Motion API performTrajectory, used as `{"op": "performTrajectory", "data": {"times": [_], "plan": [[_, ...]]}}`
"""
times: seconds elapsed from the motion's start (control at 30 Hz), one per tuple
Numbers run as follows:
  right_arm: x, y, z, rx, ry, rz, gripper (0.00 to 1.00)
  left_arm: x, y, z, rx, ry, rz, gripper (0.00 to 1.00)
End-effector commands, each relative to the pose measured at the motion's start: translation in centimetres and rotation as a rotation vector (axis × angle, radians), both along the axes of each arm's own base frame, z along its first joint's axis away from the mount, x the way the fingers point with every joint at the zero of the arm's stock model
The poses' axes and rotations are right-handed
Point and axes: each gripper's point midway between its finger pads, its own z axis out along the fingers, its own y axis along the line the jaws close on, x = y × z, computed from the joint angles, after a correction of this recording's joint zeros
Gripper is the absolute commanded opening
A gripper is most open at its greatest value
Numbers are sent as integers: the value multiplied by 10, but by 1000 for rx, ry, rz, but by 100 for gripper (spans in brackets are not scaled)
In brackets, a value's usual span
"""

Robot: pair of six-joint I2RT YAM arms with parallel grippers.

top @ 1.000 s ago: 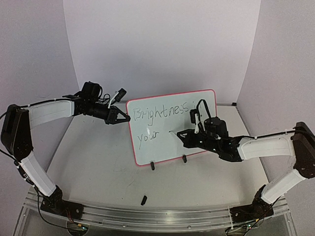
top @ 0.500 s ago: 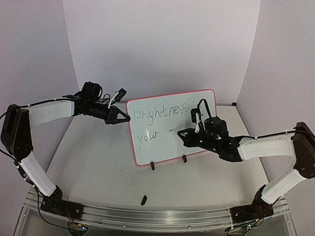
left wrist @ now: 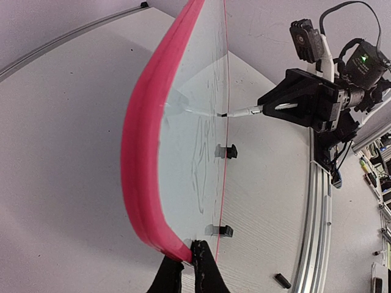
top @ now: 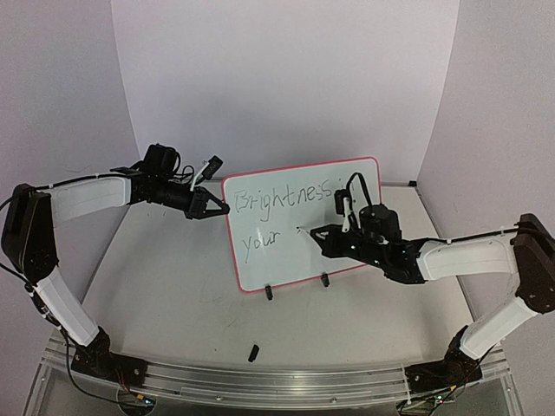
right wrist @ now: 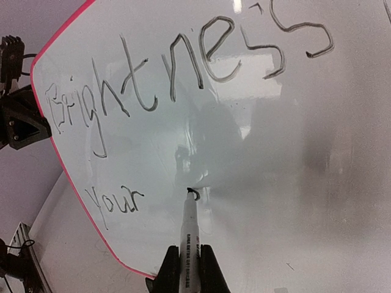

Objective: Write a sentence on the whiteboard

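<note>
The whiteboard [top: 290, 260] stands upright on the table, red-pink frame, tilted back. The sentence reads "Brightness" [top: 282, 198] on the top line and "your" [top: 257, 242] below; both words also show in the right wrist view [right wrist: 177, 73]. My right gripper [top: 323, 234] is shut on a white marker [right wrist: 188, 235]. Its tip touches the board right of "your", at a small curved stroke [right wrist: 194, 194]. My left gripper [top: 217, 208] is shut on the board's upper left frame corner [left wrist: 177, 251], seen edge-on in the left wrist view.
Two black clip feet [top: 269, 292] hold the board's lower edge. A small black marker cap [top: 253, 352] lies on the table near the front rail [top: 277, 381]. Purple walls close in behind and at both sides.
My right gripper and the marker tip have shifted slightly up and left on the board, right of "your". The left arm and the board have not moved.
</note>
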Motion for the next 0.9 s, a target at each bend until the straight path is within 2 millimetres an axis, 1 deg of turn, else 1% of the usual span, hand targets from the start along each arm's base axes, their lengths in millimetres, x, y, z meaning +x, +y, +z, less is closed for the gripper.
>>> {"op": "performTrajectory", "data": {"times": [0.0, 0.23, 0.5, 0.7, 0.87], "plan": [[7, 6, 5, 29, -4, 2, 0, 0, 3, -16, 103, -88, -14, 0], [1, -1, -9, 25, 35, -7, 0, 1, 3, -16, 103, -87, -14, 0], [-4, -6, -19, 23, 66, -19, 0, 0, 3, -17, 103, -84, -16, 0], [-5, -13, -20, 15, 67, -42, 0, 0, 3, -17, 103, -83, -15, 0], [-3, -16, -11, 13, 44, -59, 0, 0, 3, -17, 103, -84, -15, 0]]}}
